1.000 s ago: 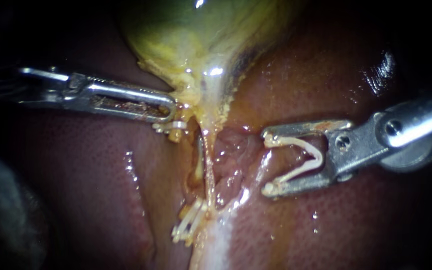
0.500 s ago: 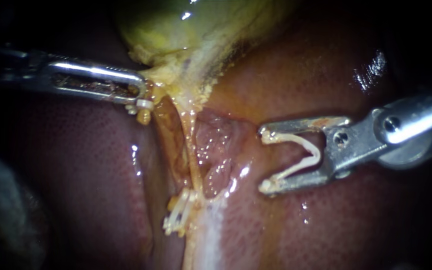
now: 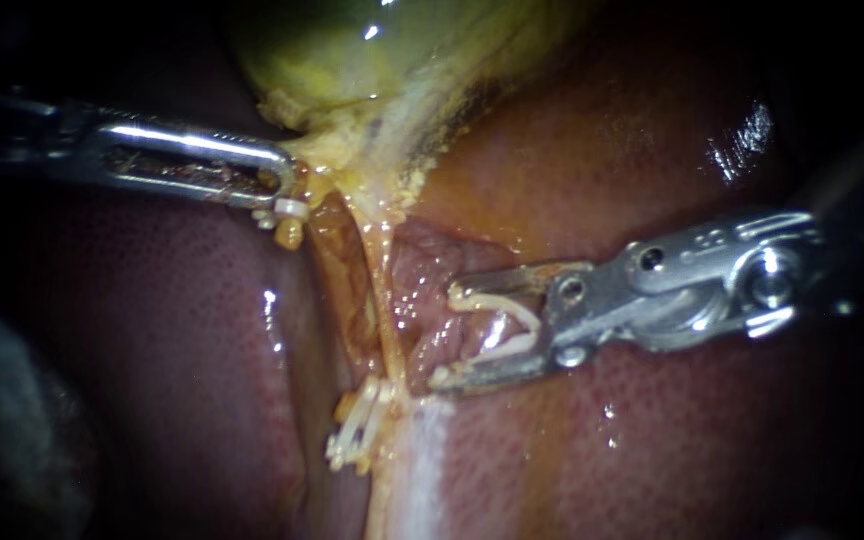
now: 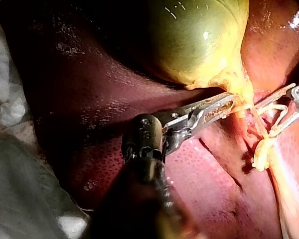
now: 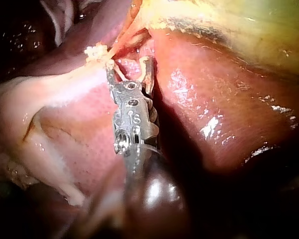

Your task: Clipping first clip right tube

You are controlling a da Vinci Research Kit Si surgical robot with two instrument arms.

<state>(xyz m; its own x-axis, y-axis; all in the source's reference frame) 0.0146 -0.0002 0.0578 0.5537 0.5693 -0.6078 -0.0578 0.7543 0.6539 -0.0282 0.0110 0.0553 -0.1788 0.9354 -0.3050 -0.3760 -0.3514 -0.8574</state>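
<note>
The green-yellow gallbladder [image 3: 372, 60] hangs over the dark red liver [image 3: 182, 330]. My left instrument [image 3: 287, 182] is shut on the yellow tissue at the gallbladder's neck, with a small white clip [image 3: 290, 208] just under its tip. From the neck a thin pale tube [image 3: 380, 300] runs down to several white clips [image 3: 357, 438]. My right instrument [image 3: 444, 337] carries an open white clip [image 3: 497, 325] between its spread jaws, whose tips lie just right of the tube, over pink tissue. The left wrist view shows the left instrument [image 4: 226, 103] at the neck. The right wrist view shows the right instrument [image 5: 129, 67] at the tube.
Glistening liver [image 3: 652, 150] rises to the right of the tube, under the right instrument's shaft. A pale white band [image 3: 427, 470] runs down from the lower clips. White gauze [image 4: 10, 99] lies beside the liver in the left wrist view.
The right instrument has moved left with its clip, until its tips reach the tissue beside the tube. Earlier the left instrument drew the gallbladder's neck left and up; it now holds still.
</note>
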